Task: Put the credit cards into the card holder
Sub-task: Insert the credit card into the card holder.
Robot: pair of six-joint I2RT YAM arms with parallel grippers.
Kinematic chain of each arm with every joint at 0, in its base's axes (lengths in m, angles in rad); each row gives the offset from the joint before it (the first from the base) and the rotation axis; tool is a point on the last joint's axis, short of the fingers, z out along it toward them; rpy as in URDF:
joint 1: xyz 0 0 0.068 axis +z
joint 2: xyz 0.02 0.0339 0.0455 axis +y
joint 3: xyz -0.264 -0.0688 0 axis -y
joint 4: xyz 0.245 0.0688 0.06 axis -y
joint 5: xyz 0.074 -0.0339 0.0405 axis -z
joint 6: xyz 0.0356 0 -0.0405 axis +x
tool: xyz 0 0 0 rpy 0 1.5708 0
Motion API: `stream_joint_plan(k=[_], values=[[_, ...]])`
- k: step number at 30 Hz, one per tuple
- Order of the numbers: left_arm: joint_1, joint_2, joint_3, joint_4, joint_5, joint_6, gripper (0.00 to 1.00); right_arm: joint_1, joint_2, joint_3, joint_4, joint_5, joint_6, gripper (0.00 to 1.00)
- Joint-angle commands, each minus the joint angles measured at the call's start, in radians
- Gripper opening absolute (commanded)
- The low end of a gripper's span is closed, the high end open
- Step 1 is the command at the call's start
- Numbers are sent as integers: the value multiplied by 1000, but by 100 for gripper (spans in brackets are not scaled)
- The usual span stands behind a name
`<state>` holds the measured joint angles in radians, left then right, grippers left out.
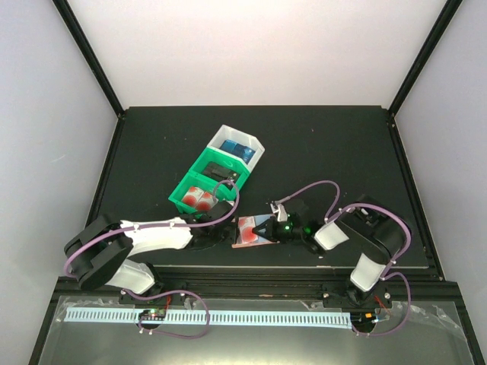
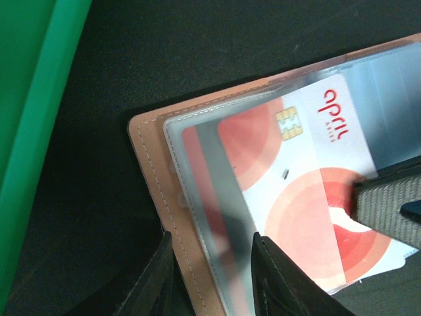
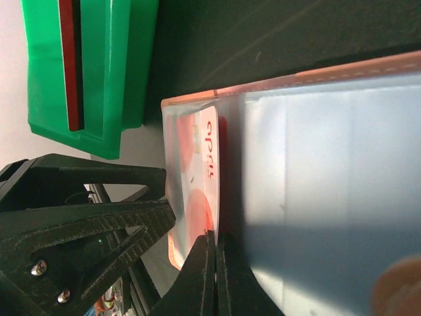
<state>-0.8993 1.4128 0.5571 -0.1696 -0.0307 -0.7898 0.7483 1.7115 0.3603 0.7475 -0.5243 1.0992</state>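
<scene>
The reddish-brown card holder (image 1: 255, 245) lies open near the table's front edge, between my two grippers. In the left wrist view its stitched brown edge (image 2: 148, 171) and a clear plastic sleeve pass between my left gripper (image 2: 214, 276), which is part open around them. A red and white credit card (image 2: 309, 184) printed "april" lies partly under the sleeve. My right gripper (image 3: 216, 263) is shut on that card's edge (image 3: 204, 171), beside the holder's pale slots (image 3: 329, 164). In the top view the left gripper (image 1: 226, 236) is left of the holder and the right gripper (image 1: 268, 228) is right of it.
A green bin (image 1: 199, 199) with more red and white cards stands just behind the holder, and a white bin (image 1: 236, 148) with blue items stands behind that. The green bin also shows in the left wrist view (image 2: 33, 131) and the right wrist view (image 3: 92, 66).
</scene>
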Motion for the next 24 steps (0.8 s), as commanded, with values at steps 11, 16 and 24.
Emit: stream_joint_plan(k=[11,16,24], values=[[-20,-17,-56,-11,16,-29,38,60,-86,73,-273,127,-68,32],[-20,-35,-56,-7,24,-29,39,89,-171,119,-468,224,-120,48],[-20,-31,-70,26,65,-22,39,152,-99,204,-560,252,-127,46]])
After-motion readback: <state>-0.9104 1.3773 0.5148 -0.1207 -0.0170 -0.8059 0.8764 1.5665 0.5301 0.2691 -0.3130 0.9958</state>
